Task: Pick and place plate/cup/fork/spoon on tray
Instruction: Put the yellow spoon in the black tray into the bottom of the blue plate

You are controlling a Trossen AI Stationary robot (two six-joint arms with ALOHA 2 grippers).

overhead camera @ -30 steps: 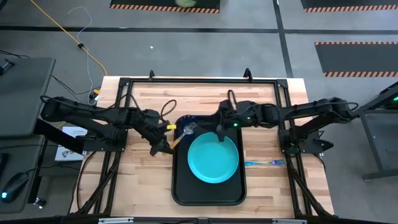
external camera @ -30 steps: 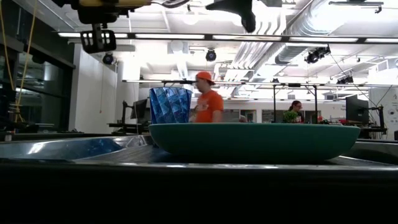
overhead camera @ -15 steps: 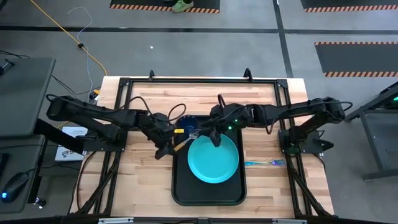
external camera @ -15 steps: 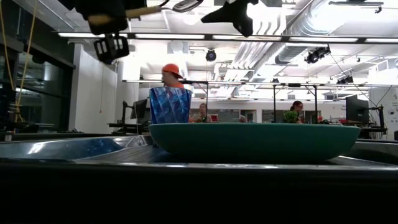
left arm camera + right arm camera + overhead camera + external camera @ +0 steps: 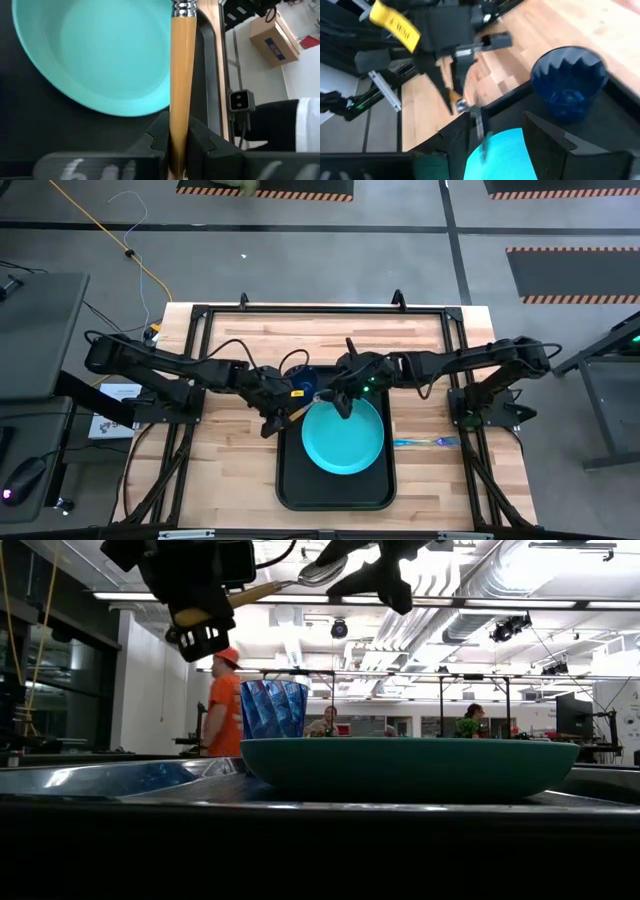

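Note:
The spoon [image 5: 304, 404] has an orange-tan handle and a silver bowl, and is up in the air over the black tray's [image 5: 335, 492] far-left part. My left gripper [image 5: 289, 413] is shut on its handle. My right gripper [image 5: 335, 402] is open at the spoon's bowl end [image 5: 479, 125], with one finger on each side. I cannot tell if it touches. The teal plate [image 5: 343, 436] lies flat in the tray. The dark-blue cup [image 5: 303, 379] stands upright in the tray's far-left corner. The fork [image 5: 425, 442] lies on the table to the right of the tray. My left gripper pinches the spoon's orange handle [image 5: 180, 117] between its two fingers, toward the handle's free end. The handle runs straight out ahead along the fingers to the metal collar [image 5: 184, 7]. The spoon is lifted clear of the tray, nearly level, its bowl [image 5: 318, 571] toward the right arm.
The black frame rails [image 5: 320, 310] run along the table's far side and both ends. Bare wood shows to the left of the tray [image 5: 225, 470]. In the low view a person in an orange shirt [image 5: 226, 710] stands in the room behind the table.
My left gripper has carried the spoon toward the table's right edge, over the tray's left rim. My right gripper has moved toward the table's left edge and met the spoon's bowl end. In the low view both have come down a little.

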